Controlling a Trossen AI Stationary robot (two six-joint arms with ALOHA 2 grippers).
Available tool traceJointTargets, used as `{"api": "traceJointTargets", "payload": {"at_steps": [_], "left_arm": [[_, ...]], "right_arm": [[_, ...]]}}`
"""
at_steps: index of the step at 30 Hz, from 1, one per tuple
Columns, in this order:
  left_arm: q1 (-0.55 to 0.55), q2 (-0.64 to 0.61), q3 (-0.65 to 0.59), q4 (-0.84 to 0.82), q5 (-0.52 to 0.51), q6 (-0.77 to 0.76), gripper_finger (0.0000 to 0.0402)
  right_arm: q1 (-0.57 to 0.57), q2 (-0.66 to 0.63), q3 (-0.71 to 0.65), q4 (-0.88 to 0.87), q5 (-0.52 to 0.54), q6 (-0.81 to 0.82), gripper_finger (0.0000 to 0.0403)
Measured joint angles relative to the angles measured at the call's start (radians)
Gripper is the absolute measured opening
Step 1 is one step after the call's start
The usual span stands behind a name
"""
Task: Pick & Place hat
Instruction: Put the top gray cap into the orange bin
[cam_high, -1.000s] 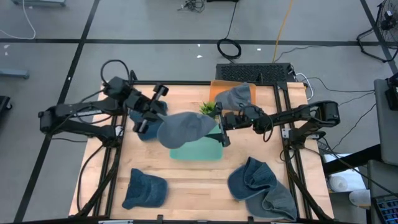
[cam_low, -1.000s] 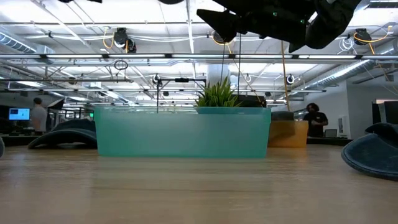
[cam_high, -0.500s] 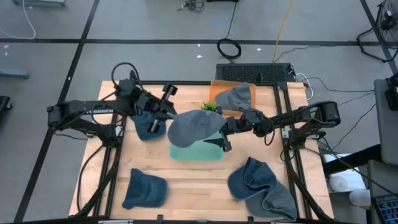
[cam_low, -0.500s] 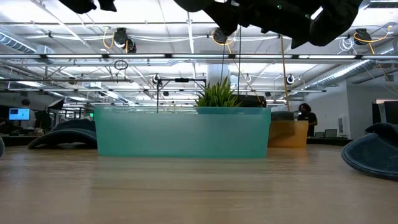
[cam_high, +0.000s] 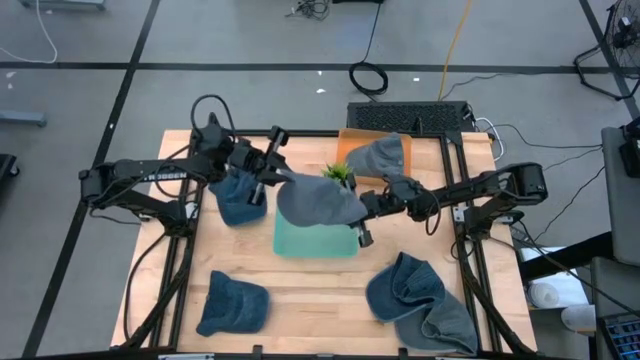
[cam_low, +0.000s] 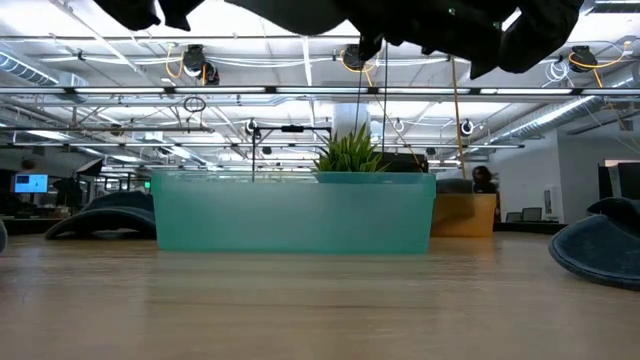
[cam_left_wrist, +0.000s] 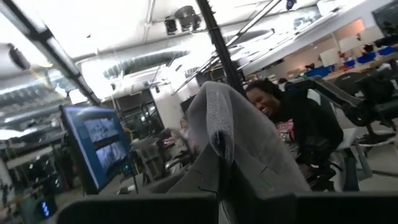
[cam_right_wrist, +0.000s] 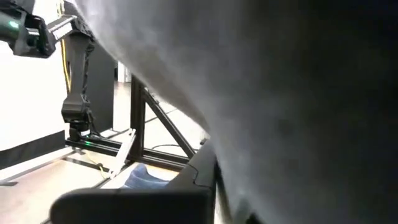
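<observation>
A grey hat (cam_high: 318, 200) hangs spread above the teal bin (cam_high: 300, 245), held between my two grippers. My left gripper (cam_high: 268, 172) is shut on its left edge. My right gripper (cam_high: 360, 215) is shut at its right edge, and the grey cloth (cam_right_wrist: 249, 81) fills most of the right wrist view. In the low view the bin (cam_low: 295, 212) stands on the table, with both arms dark above it. My left gripper pinches a fold of the hat's left edge (cam_left_wrist: 219, 163) between its two fingers, coming about level from the table's left. The cloth rises past the fingertips, and the hat is clear of the bin. My right gripper is shut on the hat's right edge (cam_high: 352, 210), coming from the table's right. The cloth (cam_right_wrist: 227, 177) drapes over the fingers and hides the contact, so I cannot tell whether one layer or several is held.
A green plant (cam_high: 335, 172) stands behind the bin. A second grey hat (cam_high: 380, 155) lies on an orange box (cam_high: 347, 143) at the far side. Blue hats lie under the left arm (cam_high: 238, 200), at the near left (cam_high: 232, 303) and piled at the near right (cam_high: 420, 300).
My left gripper has carried the hat toward the table's right and a little toward the far edge, so the hat now hangs over the bin. My right gripper, open a second ago beside the hat's right edge, has shut on that edge.
</observation>
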Motion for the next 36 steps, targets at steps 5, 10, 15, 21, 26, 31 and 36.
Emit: {"api": "traceJointTargets", "payload": {"at_steps": [5,10,15,21,26,31,36], "left_arm": [[0.037,0.000,0.000,-0.045,-0.001,-0.068,0.0062],[0.098,-0.007,0.000,-0.059,0.005,-0.214,0.0105],[0.170,-0.013,0.001,-0.066,0.004,-0.326,0.0154],[0.248,-0.014,0.001,-0.068,0.072,-0.429,0.0231],[0.287,-0.014,0.001,-0.131,0.097,-0.515,0.0283],[0.287,-0.014,0.001,-0.230,0.093,-0.577,0.0308],[0.249,-0.013,0.001,-0.323,0.043,-0.589,0.0310]], "right_arm": [[0.003,-0.008,0.000,-0.011,0.006,-0.017,0.0004],[0.009,-0.056,-0.007,-0.028,0.011,-0.052,0.0002],[0.010,-0.145,-0.044,-0.082,0.025,-0.104,0.0001],[0.010,-0.276,-0.123,-0.119,0.047,-0.126,0.0001],[0.010,-0.369,-0.182,-0.095,0.049,-0.128,0.0001],[0.010,-0.418,-0.201,-0.088,0.119,-0.148,0.0000],[0.029,-0.419,-0.201,-0.048,0.245,-0.227,0.0000]]}}
